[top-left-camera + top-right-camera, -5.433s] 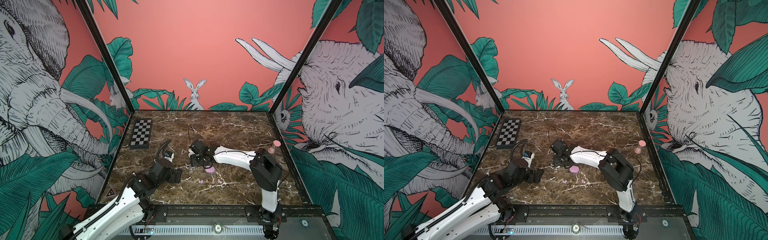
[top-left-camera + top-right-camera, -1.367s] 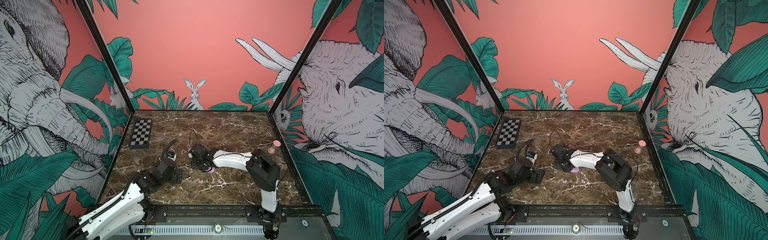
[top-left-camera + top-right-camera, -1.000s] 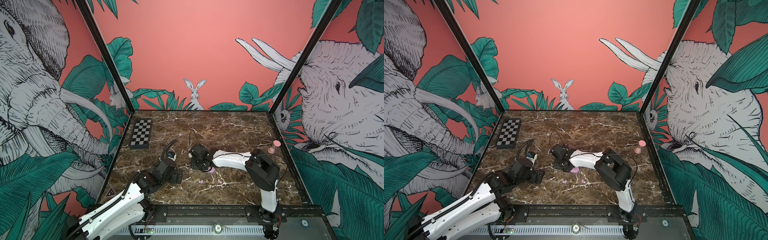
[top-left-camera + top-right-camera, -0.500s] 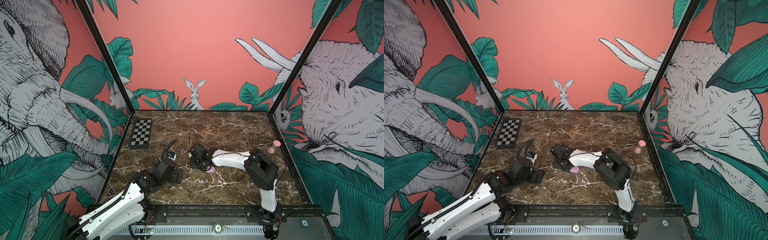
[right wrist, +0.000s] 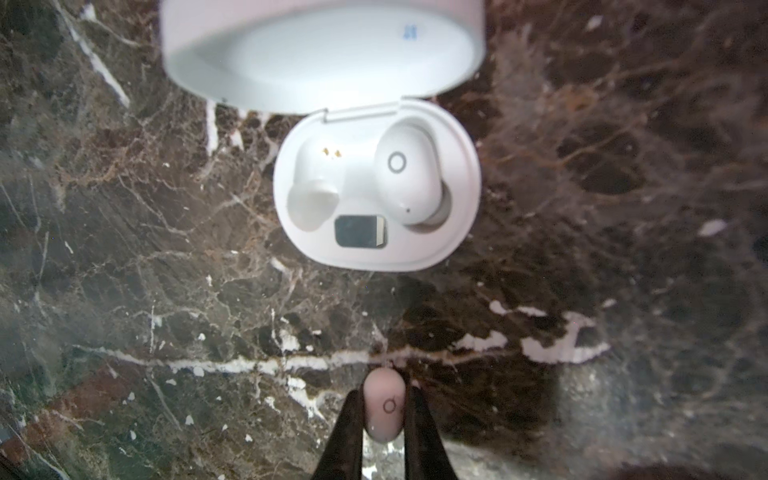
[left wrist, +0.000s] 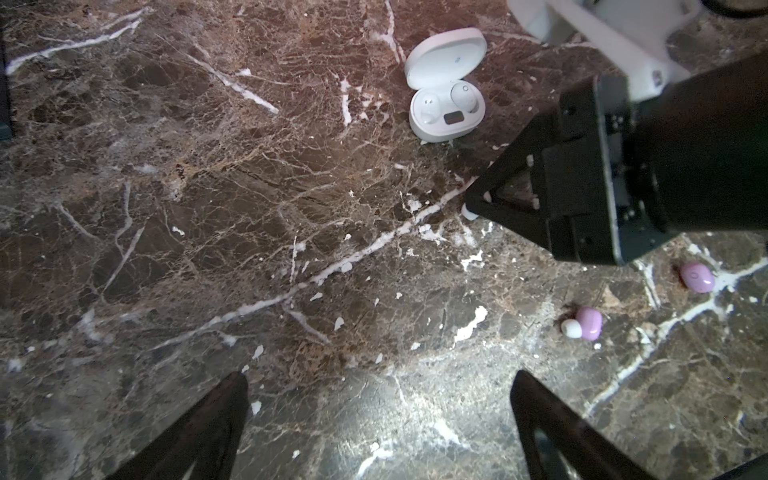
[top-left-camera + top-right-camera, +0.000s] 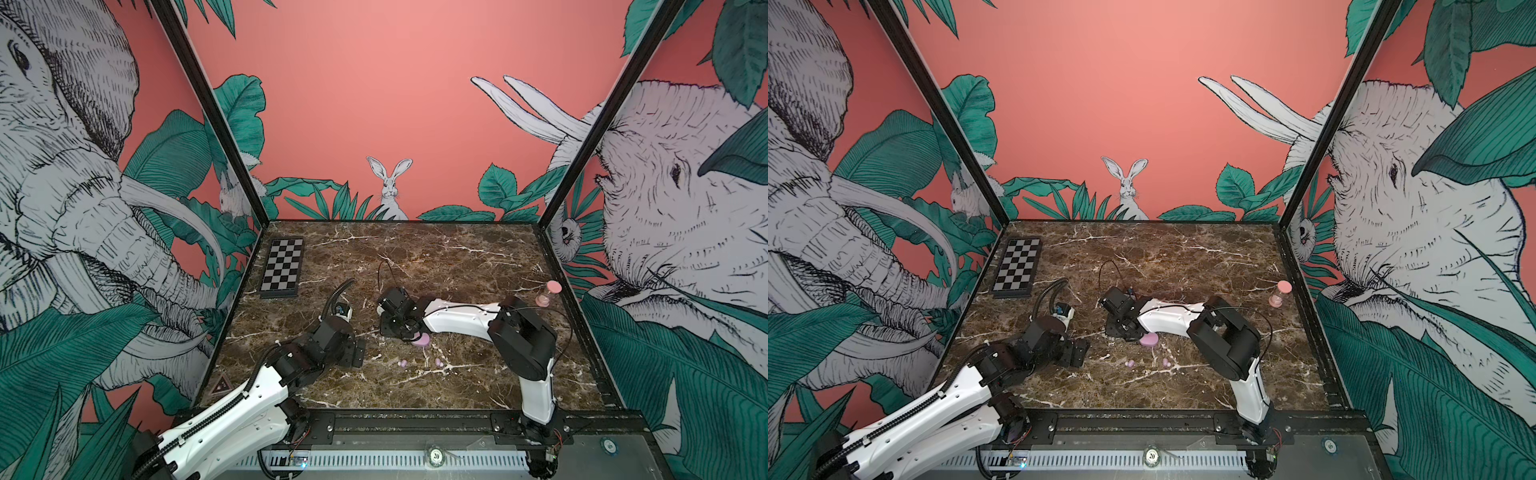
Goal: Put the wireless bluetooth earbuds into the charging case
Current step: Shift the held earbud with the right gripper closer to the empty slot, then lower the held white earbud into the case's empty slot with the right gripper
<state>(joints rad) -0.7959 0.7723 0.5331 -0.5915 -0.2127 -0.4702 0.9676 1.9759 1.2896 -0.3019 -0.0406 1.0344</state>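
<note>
The white charging case [image 5: 374, 249] lies open on the marble, its lid [image 5: 324, 50] tipped back. One white earbud [image 5: 405, 174] sits in one socket, and the other socket [image 5: 316, 183] is empty. My right gripper [image 5: 384, 399] is shut on a second white earbud [image 5: 384, 409], a short way in front of the case and low over the marble. Two lilac earbuds [image 6: 588, 322] [image 6: 698, 276] lie loose in front of the right gripper [image 6: 478, 208]. They also show in a top view as lilac earbuds [image 7: 402, 363] [image 7: 439, 362]. My left gripper [image 6: 380, 395] hangs open over bare marble.
A lilac oval case [image 7: 422, 340] lies partly under the right forearm. A chessboard [image 7: 281, 272] sits at the back left of the table. A pink hourglass [image 7: 546, 293] stands by the right wall. Black frame rails edge the table.
The right arm's elbow has shifted slightly to the left over the last second, with its gripper staying low by the white case. The left arm has not moved.
</note>
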